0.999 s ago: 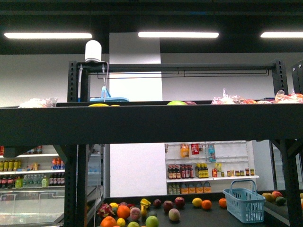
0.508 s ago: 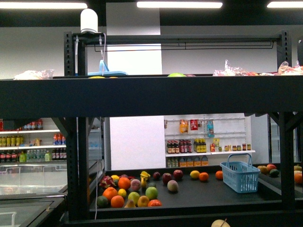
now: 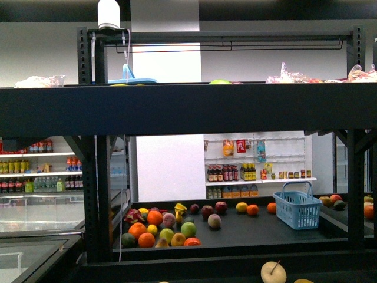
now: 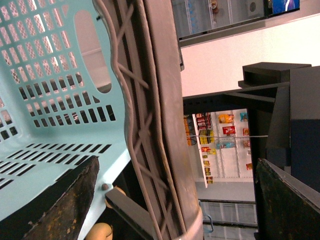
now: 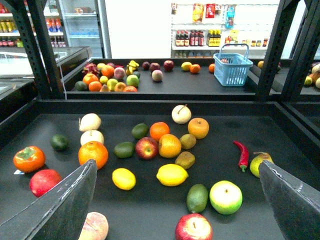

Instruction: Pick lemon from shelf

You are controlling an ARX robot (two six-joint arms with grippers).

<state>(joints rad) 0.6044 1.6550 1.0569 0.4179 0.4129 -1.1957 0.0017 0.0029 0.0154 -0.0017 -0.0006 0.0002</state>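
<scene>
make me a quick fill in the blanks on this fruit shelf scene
1. The long thin chilli pepper on the black metal shelf is ____.
2. The slotted plastic basket on the far deck is light ____.
3. The right pincer has its jaws ____, with the pale-yellow oval lemon lying ungripped on the deck.
Missing words: red; blue; open.

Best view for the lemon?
Right wrist view: the lemon lies unobstructed on the shelf deck. Front view crops that deck, missing it; left wrist view shows mostly a basket.
</scene>
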